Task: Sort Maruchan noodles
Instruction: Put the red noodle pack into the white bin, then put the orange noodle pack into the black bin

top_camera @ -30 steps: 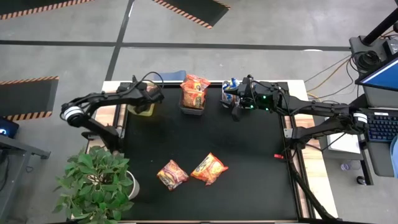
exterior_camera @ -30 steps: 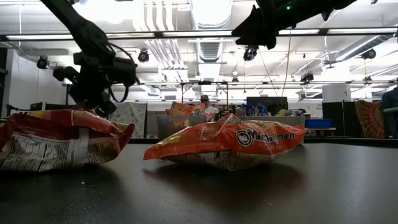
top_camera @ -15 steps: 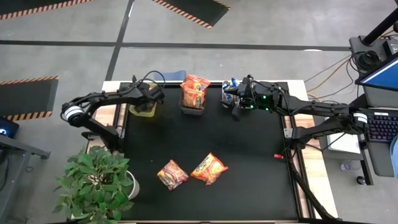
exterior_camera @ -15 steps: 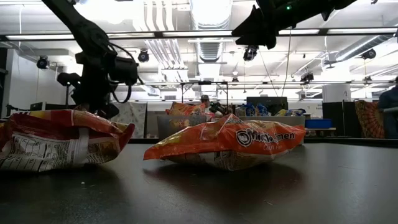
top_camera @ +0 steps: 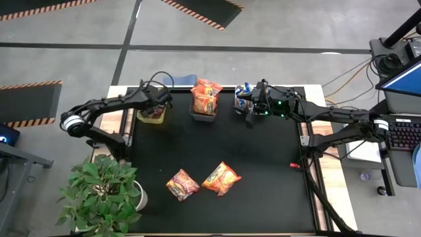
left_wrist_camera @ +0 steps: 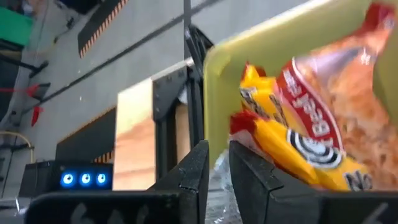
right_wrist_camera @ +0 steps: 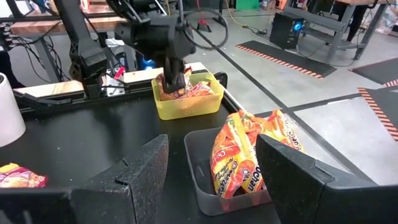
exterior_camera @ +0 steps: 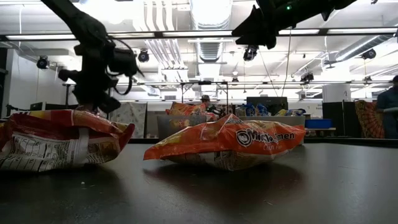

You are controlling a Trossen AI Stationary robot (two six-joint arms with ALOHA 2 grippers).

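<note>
A grey concrete floor (top_camera: 263, 26) surrounds the table, marked with orange-and-black hazard stripes (top_camera: 197, 12) and dark seam lines. A potted green plant (top_camera: 102, 194) stands at one corner (beside the black mat (top_camera: 263, 178)). Overhead, white ducts (exterior_camera: 208, 18) and bright ceiling lights (exterior_camera: 112, 9) run across the workshop; a monitor and keyboard sit on a side desk.

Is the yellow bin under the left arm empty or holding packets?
Holding packets: the yellow bin contains a yellow-and-red noodle packet, with the left gripper over it.
</note>
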